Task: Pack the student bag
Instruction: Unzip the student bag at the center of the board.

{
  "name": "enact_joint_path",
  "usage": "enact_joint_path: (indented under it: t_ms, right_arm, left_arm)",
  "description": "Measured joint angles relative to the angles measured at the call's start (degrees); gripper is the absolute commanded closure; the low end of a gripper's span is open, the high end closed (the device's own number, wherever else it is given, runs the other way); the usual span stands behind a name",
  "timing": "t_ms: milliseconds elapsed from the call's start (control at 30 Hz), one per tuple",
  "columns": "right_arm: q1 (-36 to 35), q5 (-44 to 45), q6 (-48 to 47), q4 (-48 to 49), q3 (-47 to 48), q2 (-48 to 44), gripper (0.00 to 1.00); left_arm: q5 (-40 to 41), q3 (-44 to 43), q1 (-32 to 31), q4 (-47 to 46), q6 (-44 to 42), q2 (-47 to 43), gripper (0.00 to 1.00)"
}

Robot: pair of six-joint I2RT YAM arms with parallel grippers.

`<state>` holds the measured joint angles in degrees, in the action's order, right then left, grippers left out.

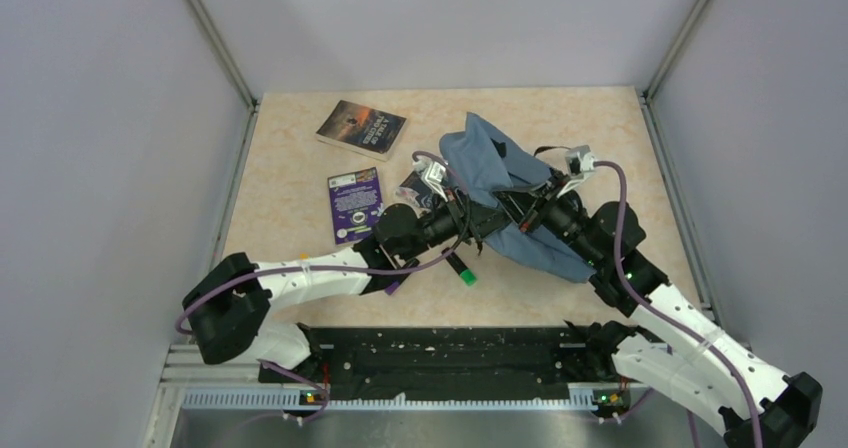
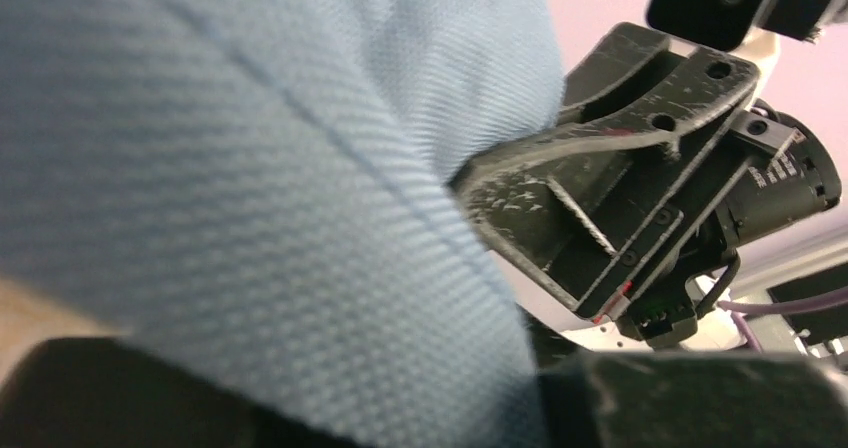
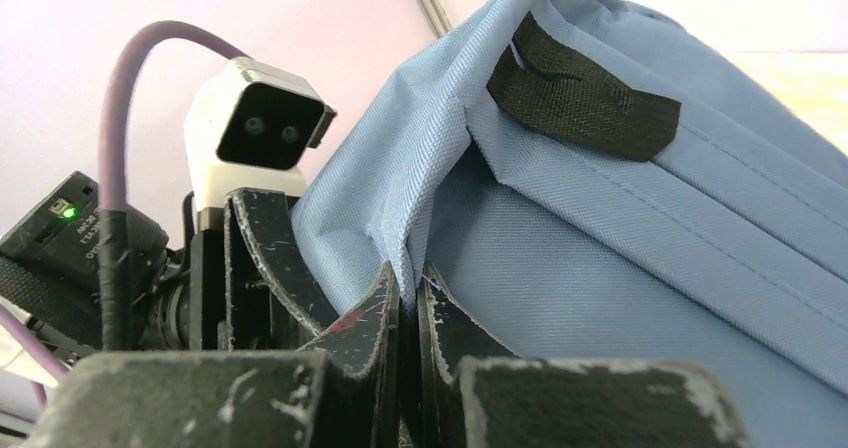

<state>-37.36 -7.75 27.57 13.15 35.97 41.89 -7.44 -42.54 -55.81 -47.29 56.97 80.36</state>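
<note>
Right of centre on the beige table (image 1: 290, 158), the soft slate-blue fabric backpack (image 1: 497, 173) looks limp and light. My right gripper (image 3: 408, 303) pinches a folded seam. The left gripper (image 1: 462, 213) is buried in cloth, so I cannot tell its state. I'd favour seams, since loose panels would likely slip.

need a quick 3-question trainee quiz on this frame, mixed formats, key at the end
1. True or false: the right hand hangs open, clear of the student bag.
2. In the top view, where do the purple book and the dark-covered book lie? A) inside the bag B) on the table, left of the bag C) on top of the bag
3. Fill in: of the two books, the ___ one lies nearer the table's near edge.
Key: 1 false, it is shut on a fold of the bag's fabric; 2 B; 3 purple.
</note>
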Motion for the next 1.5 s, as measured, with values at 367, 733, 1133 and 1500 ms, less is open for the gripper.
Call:
enact_joint_path:
  t_ms: [367,733,1133,1500]
  right_arm:
    - [-1.55,2.10,-1.11,-2.60,0.02,-1.07,0.72]
    - [-1.46,9.86,-10.97,-12.50,4.33,-7.54,0.12]
    - [-1.46,-4.70,-21.75,-18.84,8.22,-8.92,0.11]
    - [-1.46,-9.07,-26.58,-16.98,7.34,-2.60,0.08]
  left_arm:
    - [0.24,-0.68,-1.09,8.15,-6.34,-4.83,1.00]
    - [4.59,-5.18,-0.68,22.58,-15.43,-10.03,1.00]
    - [10.36,-17.51,0.11,38.12,-22.45,-11.89,1.00]
    - [10.34,-21.44,0.31,46.47,-23.78,-11.85,1.00]
